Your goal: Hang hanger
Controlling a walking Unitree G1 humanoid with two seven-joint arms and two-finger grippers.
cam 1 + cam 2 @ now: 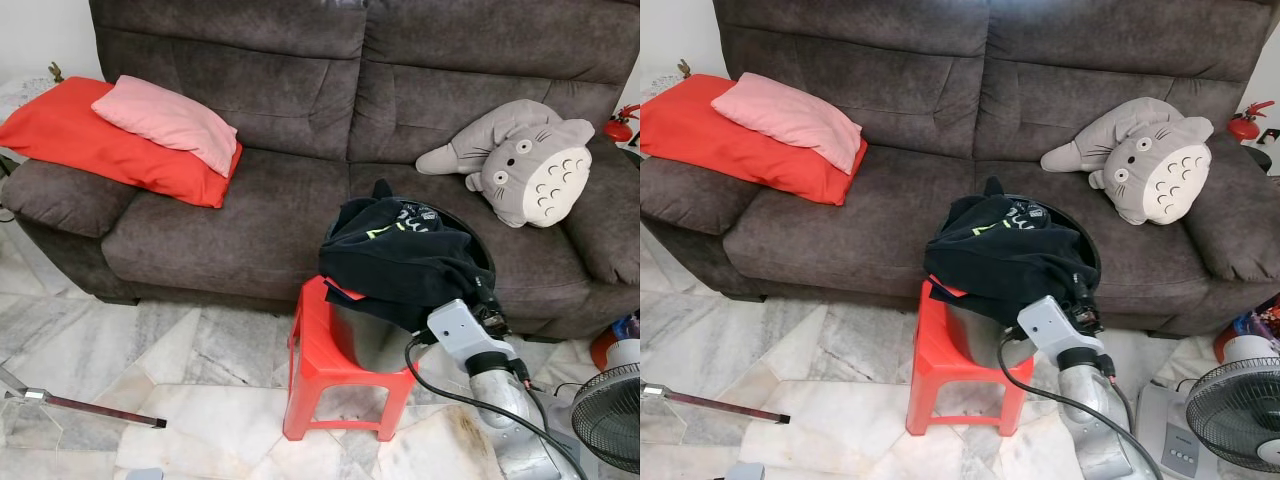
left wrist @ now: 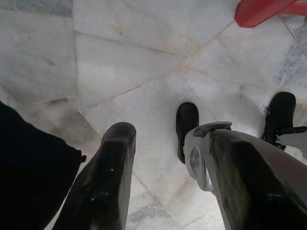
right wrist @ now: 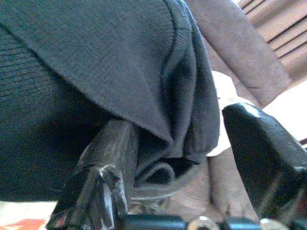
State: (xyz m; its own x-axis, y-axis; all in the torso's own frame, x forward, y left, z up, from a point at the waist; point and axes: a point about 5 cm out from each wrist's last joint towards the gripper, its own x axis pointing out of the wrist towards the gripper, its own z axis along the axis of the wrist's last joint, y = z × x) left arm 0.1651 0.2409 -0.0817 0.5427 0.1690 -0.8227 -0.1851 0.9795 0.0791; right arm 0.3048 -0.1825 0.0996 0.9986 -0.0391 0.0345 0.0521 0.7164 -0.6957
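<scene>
Right wrist view: the right gripper [image 3: 177,158] is spread wide around a fold of dark clothing [image 1: 400,262] heaped in the basket [image 1: 365,335] on the red stool [image 1: 325,365]; nothing is clamped.

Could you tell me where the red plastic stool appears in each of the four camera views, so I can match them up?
Left eye view: red stool at lower centre, under the bucket of dark clothes.
Right eye view: stool lower centre, slightly further left, before the sofa.
Left wrist view: one red edge in a corner, above the marble floor.
Right wrist view: cannot tell.
Shared landmark: the stool on the marble floor.
</scene>
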